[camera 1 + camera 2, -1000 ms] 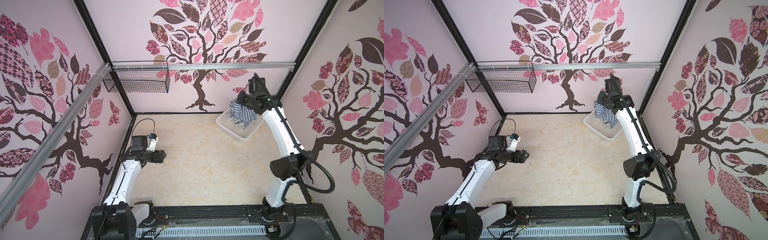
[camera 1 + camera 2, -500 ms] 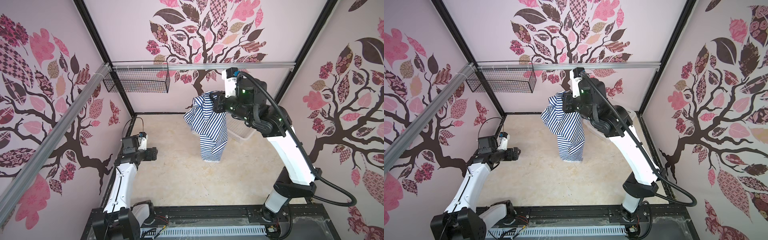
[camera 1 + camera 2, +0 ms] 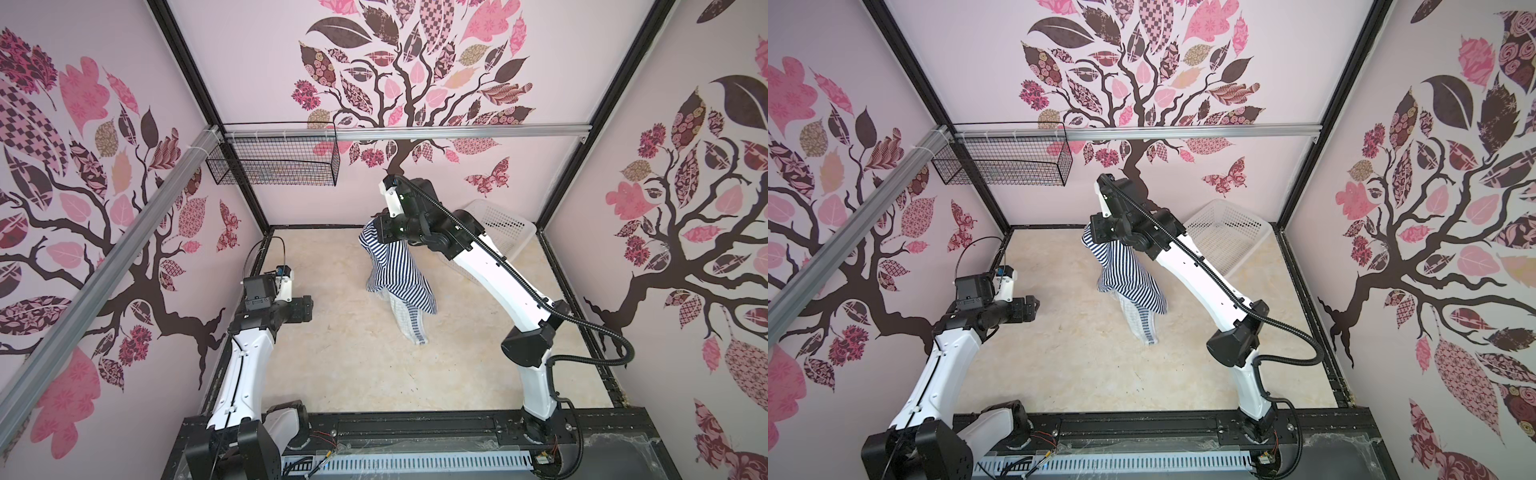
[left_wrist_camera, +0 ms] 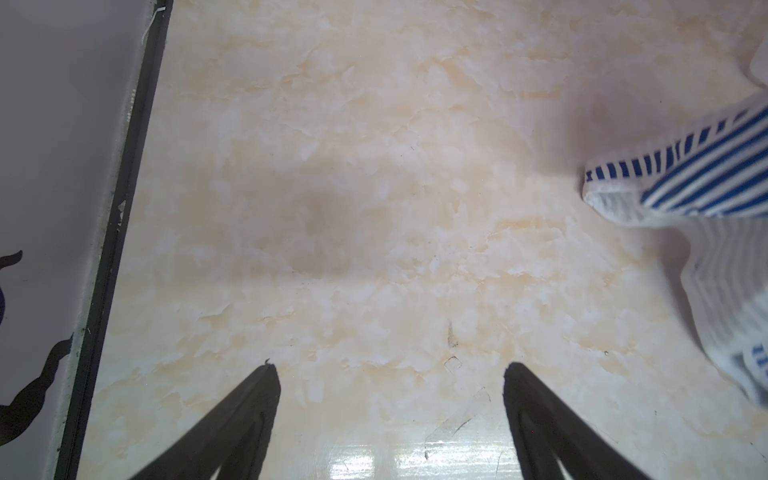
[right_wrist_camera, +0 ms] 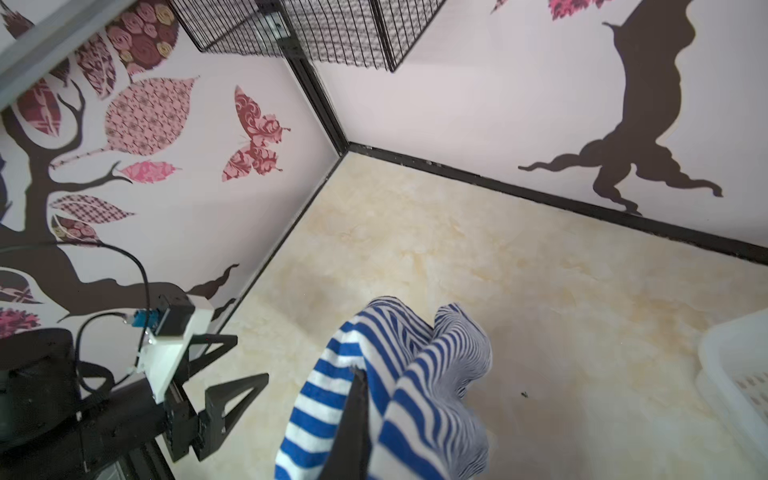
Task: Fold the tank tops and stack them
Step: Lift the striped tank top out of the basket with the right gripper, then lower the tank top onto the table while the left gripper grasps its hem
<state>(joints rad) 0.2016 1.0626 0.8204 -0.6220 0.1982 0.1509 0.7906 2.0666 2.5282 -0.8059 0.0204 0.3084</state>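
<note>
The navy-and-white striped tank top (image 3: pixel 395 274) (image 3: pixel 1129 282) hangs in a long bunch from my right gripper (image 3: pixel 380 232) (image 3: pixel 1096 232) over the back middle of the table. Its lower end reaches down to about table level. In the right wrist view the gripper (image 5: pixel 359 374) is shut on a fold of the striped fabric (image 5: pixel 415 361). My left gripper (image 3: pixel 309 307) (image 3: pixel 1034 305) hovers at the left side, well apart from the cloth. It is open and empty (image 4: pixel 390 370), with a corner of the tank top (image 4: pixel 685 178) at the edge of the left wrist view.
A white perforated basket (image 3: pixel 503 224) (image 3: pixel 1229 232) (image 5: pixel 739 374) sits tilted in the back right corner. A black wire basket (image 3: pixel 274 166) hangs on the back wall at the left. Patterned walls enclose the beige marbled table (image 3: pixel 353 374) on three sides.
My right arm has lifted the tank top out of the white basket and swung it left to the back middle, then lowered it. The left gripper shifted only slightly and stayed open.
</note>
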